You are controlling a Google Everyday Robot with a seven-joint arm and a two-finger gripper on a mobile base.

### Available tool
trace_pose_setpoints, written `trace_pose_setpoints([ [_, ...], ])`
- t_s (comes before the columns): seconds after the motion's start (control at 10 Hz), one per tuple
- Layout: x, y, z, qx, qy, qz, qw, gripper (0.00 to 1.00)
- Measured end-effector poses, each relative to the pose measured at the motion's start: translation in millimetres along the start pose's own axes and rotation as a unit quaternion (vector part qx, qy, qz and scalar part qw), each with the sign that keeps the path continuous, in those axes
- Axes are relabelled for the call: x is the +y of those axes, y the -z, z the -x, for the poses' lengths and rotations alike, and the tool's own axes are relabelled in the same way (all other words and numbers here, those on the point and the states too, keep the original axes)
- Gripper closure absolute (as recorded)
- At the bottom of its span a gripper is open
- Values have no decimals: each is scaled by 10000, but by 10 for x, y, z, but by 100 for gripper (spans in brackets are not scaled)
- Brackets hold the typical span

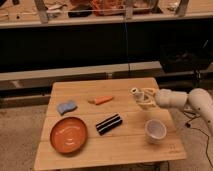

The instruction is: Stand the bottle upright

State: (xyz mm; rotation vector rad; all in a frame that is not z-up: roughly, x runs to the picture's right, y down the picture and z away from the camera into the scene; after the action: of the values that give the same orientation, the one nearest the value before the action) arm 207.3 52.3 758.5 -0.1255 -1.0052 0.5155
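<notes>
Pincer (143,98) over the right rear of the table (75,90), closed on the bottle (136,92) — tilt unclear. White cup (155,130) near in front, carrot (102,99) left — black bar (109,124), orange plate (68,134) and blue sponge (66,106) well apart.

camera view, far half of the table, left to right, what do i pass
blue sponge → orange carrot-shaped piece → bottle, with the claw at it over the right part of the table
</notes>
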Motion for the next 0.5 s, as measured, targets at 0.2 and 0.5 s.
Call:
trace_pose_setpoints([
  [0.2, -39, 28, -41, -58, 52, -193, 9998, 100],
  [0.5, -88, 150, -118, -198, 236, -631, 9975, 100],
])
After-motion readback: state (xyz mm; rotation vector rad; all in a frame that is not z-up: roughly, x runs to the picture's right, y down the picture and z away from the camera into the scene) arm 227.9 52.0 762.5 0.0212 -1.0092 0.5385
